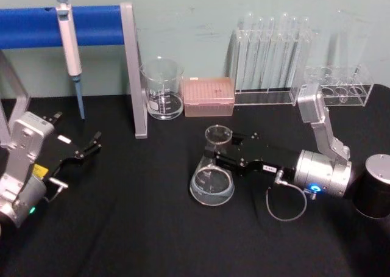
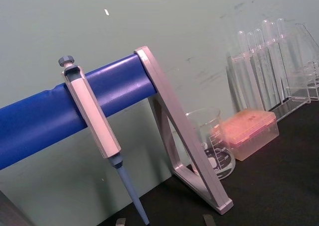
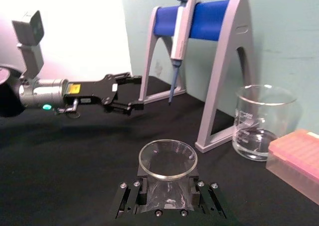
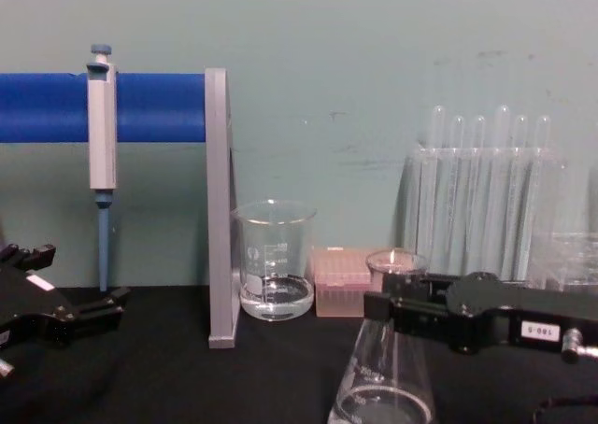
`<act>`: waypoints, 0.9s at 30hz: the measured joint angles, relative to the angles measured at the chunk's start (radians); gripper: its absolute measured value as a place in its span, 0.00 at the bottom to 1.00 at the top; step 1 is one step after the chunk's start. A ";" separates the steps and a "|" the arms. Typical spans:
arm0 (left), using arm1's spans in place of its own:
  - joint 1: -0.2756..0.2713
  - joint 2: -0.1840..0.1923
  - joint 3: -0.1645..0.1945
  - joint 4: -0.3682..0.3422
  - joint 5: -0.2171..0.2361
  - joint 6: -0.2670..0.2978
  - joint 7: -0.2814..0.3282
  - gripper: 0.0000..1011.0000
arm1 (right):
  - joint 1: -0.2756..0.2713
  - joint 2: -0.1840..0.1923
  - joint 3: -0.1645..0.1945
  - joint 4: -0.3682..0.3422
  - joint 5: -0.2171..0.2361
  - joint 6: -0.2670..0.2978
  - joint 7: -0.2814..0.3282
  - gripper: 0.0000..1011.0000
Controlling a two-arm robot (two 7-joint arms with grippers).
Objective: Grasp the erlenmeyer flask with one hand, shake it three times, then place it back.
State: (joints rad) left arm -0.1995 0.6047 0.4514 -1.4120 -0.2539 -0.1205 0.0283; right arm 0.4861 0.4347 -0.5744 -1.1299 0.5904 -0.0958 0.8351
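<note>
Black tabletop (image 1: 152, 228) open around the erlenmeyer flask (image 1: 212, 182) — right tool (image 1: 214, 152) clamps its neck, left tool (image 1: 89, 147) parked agape.

White label (image 4: 541, 331) on right end effector (image 4: 391, 312), digits readable.

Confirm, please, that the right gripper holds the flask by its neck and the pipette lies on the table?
Not quite: the chest view shows the pipette hanging on the blue stand, not lying on the table. The right gripper does hold the flask by its neck; the left gripper sits idle.
</note>
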 joint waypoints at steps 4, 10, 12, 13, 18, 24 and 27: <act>0.000 0.000 0.000 0.000 0.000 0.000 0.000 0.99 | -0.009 0.000 0.016 -0.020 0.009 0.004 -0.028 0.45; 0.000 0.000 0.000 0.000 0.000 0.000 0.000 0.99 | -0.031 0.007 0.046 -0.080 0.000 0.015 -0.114 0.45; 0.000 0.000 0.000 0.000 0.000 0.000 0.000 0.99 | -0.041 0.008 0.063 -0.108 -0.005 0.023 -0.156 0.45; 0.000 0.000 0.000 0.000 0.000 0.000 0.000 0.99 | -0.044 0.008 0.069 -0.117 -0.006 0.026 -0.169 0.45; 0.000 0.000 0.000 0.000 0.000 0.000 0.000 0.99 | -0.058 0.003 0.102 -0.161 0.001 0.046 -0.223 0.45; 0.000 0.000 0.000 0.000 0.000 0.000 0.000 0.99 | -0.095 -0.001 0.154 -0.260 -0.018 0.068 -0.351 0.45; 0.000 0.000 0.000 0.000 0.000 0.000 0.000 0.99 | -0.112 -0.004 0.167 -0.296 -0.040 0.071 -0.403 0.45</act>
State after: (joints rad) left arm -0.1995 0.6047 0.4514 -1.4120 -0.2540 -0.1205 0.0283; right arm 0.3743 0.4302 -0.4072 -1.4260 0.5504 -0.0251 0.4323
